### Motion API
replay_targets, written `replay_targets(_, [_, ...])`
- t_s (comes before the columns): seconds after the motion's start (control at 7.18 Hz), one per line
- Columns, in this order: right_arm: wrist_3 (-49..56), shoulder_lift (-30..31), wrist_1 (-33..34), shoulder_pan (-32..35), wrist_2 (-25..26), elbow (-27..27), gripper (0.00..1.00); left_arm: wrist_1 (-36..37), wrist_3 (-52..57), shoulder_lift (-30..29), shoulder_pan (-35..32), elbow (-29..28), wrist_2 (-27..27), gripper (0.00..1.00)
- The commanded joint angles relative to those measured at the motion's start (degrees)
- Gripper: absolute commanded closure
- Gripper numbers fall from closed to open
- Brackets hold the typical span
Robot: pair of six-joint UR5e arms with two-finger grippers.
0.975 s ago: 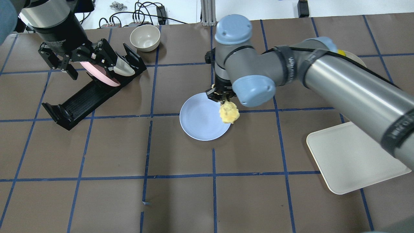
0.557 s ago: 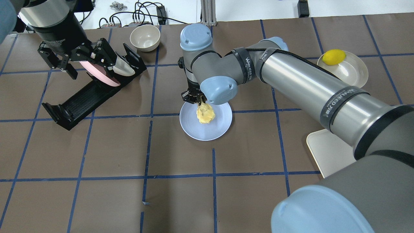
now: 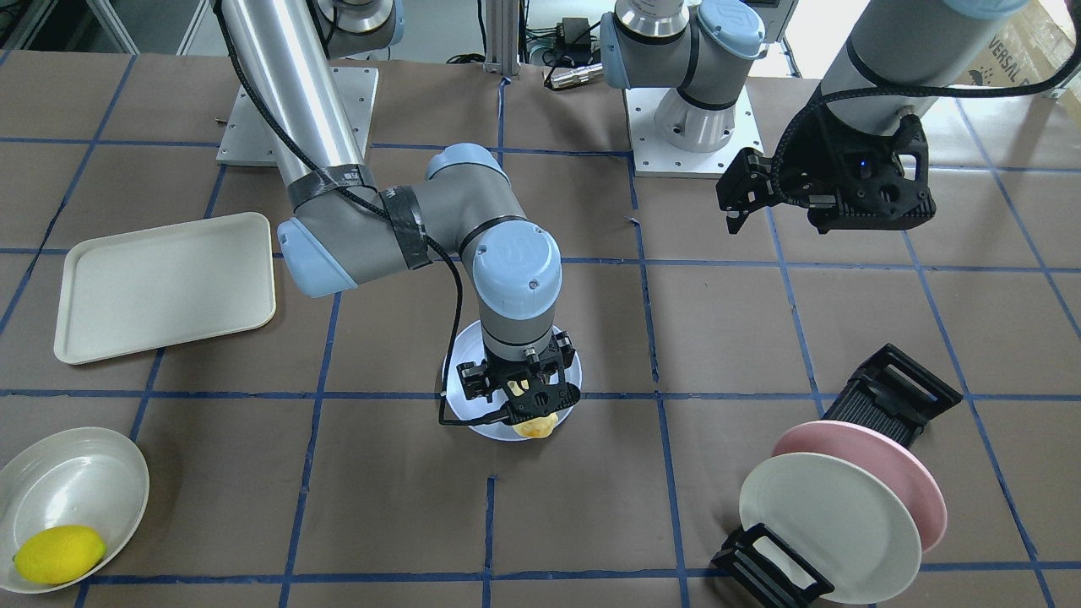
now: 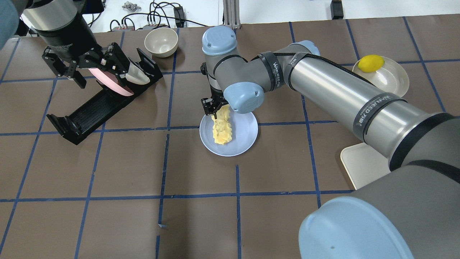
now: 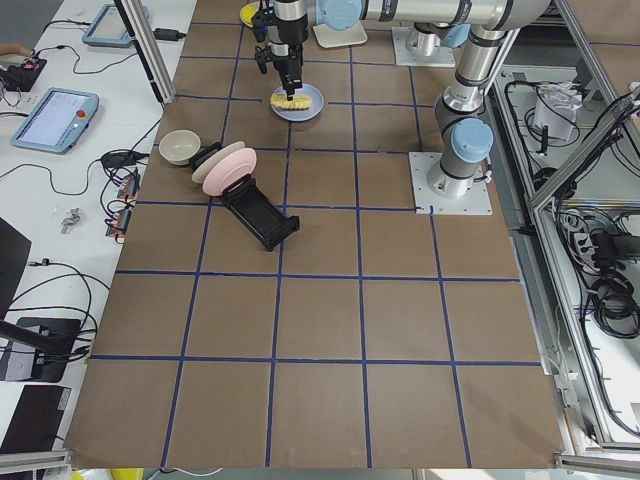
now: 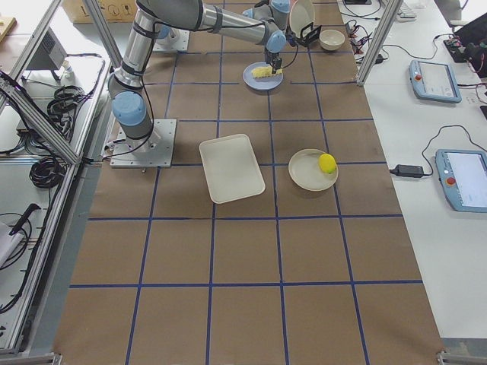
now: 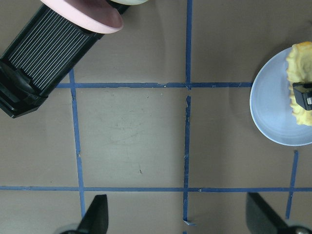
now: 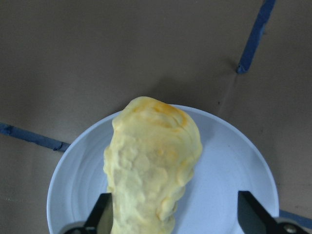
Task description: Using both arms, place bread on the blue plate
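The bread point(image 4: 222, 127), golden-yellow with a bumpy top, lies lengthwise on the blue plate point(image 4: 244, 135) at mid-table. My right gripper point(image 4: 214, 106) hovers low over the bread's far end. In the right wrist view its fingertips point(image 8: 100, 214) stand wide apart, the bread point(image 8: 151, 165) resting against the left one with a gap to the right one, so it is open. My left gripper point(image 4: 90, 66) is open and empty above the dish rack at the far left. Its wrist view shows the plate point(image 7: 273, 107) and bread point(image 7: 298, 73) at the right edge.
A black dish rack point(image 4: 97, 104) at the far left holds a pink plate point(image 4: 107, 81) and a cream plate point(image 3: 828, 523). A cream bowl point(image 4: 161, 41) stands behind it. A lemon point(image 4: 371, 63) sits in a cream dish at the far right, and a cream tray point(image 3: 169, 283) lies nearer.
My right gripper carried the hanging bread from the plate's right edge to over the plate. The bread now lies flat along the plate. The left arm has not moved.
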State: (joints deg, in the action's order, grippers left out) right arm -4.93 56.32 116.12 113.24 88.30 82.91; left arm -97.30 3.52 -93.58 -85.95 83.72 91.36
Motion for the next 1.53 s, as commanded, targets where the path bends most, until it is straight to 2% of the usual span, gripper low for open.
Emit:
replay_targets(0.0, [4.63,0.80,-1.85,-4.39,-0.58,0.06,0.00,0.00,0.00,-0.03,-0.01,-0.05,0.04,0.00])
replay_targets(0.28, [7.30,5.96,-4.76,-8.97,0.20,3.29,0.00,0.00,0.00,0.06,-0.01,-0.05,0.04,0.00])
replay_targets(0.56, [15.42,18.14,-7.14,-16.78,0.29,13.89,0.00,0.09,0.00,0.15,-0.01,-0.05,0.13,0.00])
replay_targets(0.84, [18.45,28.71,-8.27,-25.57,0.38,22.88,0.00,0.09,0.00,0.15,-0.01,-0.05,0.13,0.00])
replay_targets(0.98, [18.64,32.58,-12.37,-28.57,0.90,24.39,0.00,0.00,0.00,0.15,-0.01,-0.05,0.13,0.00])
replay_targets(1.39, [18.64,36.03,-17.57,-29.30,1.17,23.88,0.00,0.09,0.00,0.24,-0.01,0.03,0.13,0.00])
